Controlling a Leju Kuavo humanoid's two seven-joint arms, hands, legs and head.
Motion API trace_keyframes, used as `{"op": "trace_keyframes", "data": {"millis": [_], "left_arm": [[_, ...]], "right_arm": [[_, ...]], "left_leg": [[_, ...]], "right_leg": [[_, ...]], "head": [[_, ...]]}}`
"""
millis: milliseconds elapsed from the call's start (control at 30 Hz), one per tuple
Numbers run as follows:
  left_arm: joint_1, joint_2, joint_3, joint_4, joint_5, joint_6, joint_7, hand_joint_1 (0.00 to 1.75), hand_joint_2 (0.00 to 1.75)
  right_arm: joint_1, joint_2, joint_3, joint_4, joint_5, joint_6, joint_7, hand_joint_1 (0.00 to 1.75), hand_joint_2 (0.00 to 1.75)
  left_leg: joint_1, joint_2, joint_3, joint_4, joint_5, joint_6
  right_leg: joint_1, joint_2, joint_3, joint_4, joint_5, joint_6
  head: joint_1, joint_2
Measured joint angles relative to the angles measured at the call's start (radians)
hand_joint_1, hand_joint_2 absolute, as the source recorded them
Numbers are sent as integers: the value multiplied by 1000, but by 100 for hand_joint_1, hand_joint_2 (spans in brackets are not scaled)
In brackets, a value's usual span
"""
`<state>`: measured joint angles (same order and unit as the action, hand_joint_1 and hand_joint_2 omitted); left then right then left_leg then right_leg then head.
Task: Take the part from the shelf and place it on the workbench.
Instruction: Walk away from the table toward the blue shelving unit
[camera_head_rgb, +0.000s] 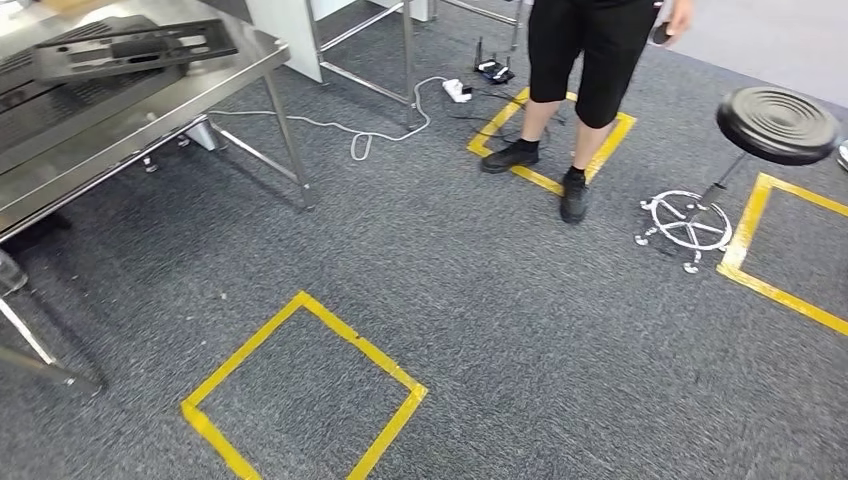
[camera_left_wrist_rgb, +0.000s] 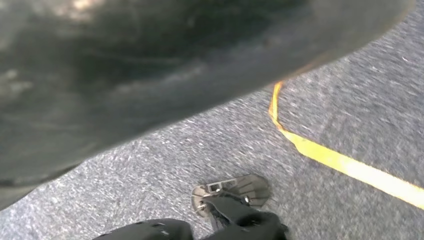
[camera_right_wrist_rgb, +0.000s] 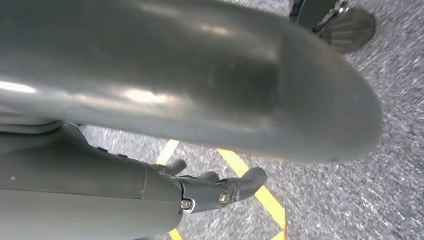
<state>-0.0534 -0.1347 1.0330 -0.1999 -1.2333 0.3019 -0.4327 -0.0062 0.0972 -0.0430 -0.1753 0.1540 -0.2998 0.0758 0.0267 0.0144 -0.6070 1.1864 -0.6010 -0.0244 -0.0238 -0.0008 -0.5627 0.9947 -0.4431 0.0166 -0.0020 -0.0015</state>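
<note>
Walking on risks a clash: a person (camera_head_rgb: 575, 90) stands on the carpet ahead, a black stool (camera_head_rgb: 778, 123) is near them, and a white cable (camera_head_rgb: 350, 128) trails by the steel table (camera_head_rgb: 215, 80), where a foot could snag. The likely part (camera_head_rgb: 130, 45), a dark, flat, slotted metal plate, lies on that table at its near corner, though the angle leaves its shape unsure. The right hand (camera_right_wrist_rgb: 215, 189) hangs released, grasping nothing; the left hand's state I cannot tell.

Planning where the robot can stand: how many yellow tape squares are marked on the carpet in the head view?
3. One nearest square in front of the robot, one far square under the person's feet, and one right-edge square beside the stool, partly cut off.
</note>
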Motion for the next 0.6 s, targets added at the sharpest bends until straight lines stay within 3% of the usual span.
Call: {"op": "trace_keyframes", "data": {"millis": [67, 100, 167, 233, 300, 367, 433, 500, 567, 600], "left_arm": [[3, 0, 0, 0, -1, 3, 0, 0, 0], [3, -1, 0, 0, -1, 5, 0, 0, 0], [3, -1, 0, 0, -2, 10, 0, 0, 0], [3, -1, 0, 0, -3, 16, 0, 0, 0], [2, -1, 0, 0, -4, 21, 0, 0, 0], [0, -2, 0, 0, -3, 26, -2, 0, 0], [-1, -1, 0, 0, -4, 28, -4, 0, 0], [-2, -1, 0, 0, -4, 32, -4, 0, 0], [-1, -1, 0, 0, -5, 39, -1, 0, 0], [-1, -1, 0, 0, -6, 42, 0, 0, 0]], "right_arm": [[-1, 1, 0, 0, 1, 0, 0, 0, 0], [0, 1, 0, 0, 2, 0, 0, 0, 0], [0, 1, 0, 0, 4, 2, 0, 0, 0], [0, 1, 0, 0, 7, 4, -1, 0, 0], [-1, 0, 0, 0, 10, 5, -1, 0, 0], [3, -1, 0, 0, 11, 5, -1, 0, 0], [5, -2, 0, 0, 12, 6, -1, 0, 0], [2, -1, 0, 0, 13, 8, -1, 0, 0], [-1, -1, 0, 0, 15, 11, -1, 0, 0], [-1, -1, 0, 0, 16, 12, -1, 0, 0]], "left_leg": [[-1, -16, -55, 112, -41, 0], [-1, -18, -62, 121, -31, 0], [2, -29, -25, 29, 37, 2], [7, -73, 28, -92, 92, 6], [4, -95, 44, -136, 101, 15], [-1, -73, 43, -141, 105, 30], [1, -50, 45, -147, 110, 45], [-1, -24, 45, -150, 111, 55], [-5, 6, 44, -150, 109, 58], [-6, 19, 44, -150, 108, 59]], "right_leg": [[4, 28, 1, 1, 0, -2], [5, 44, 2, 1, -1, -2], [5, 76, 6, 3, -1, -1], [8, 103, 2, 11, -5, 5], [8, 123, -8, 15, -6, 17], [3, 138, -21, 13, -3, 29], [6, 106, -44, 46, -19, 33], [9, 44, -104, 161, -71, 28], [7, 15, -171, 288, -116, 29], [5, 10, -183, 310, -119, 35]], "head": [[-1, 0], [-1, 0], [-1, 0], [-1, 0], [-1, 0], [-2, 0], [2, 0], [8, 0], [9, 0], [10, 0]]}}
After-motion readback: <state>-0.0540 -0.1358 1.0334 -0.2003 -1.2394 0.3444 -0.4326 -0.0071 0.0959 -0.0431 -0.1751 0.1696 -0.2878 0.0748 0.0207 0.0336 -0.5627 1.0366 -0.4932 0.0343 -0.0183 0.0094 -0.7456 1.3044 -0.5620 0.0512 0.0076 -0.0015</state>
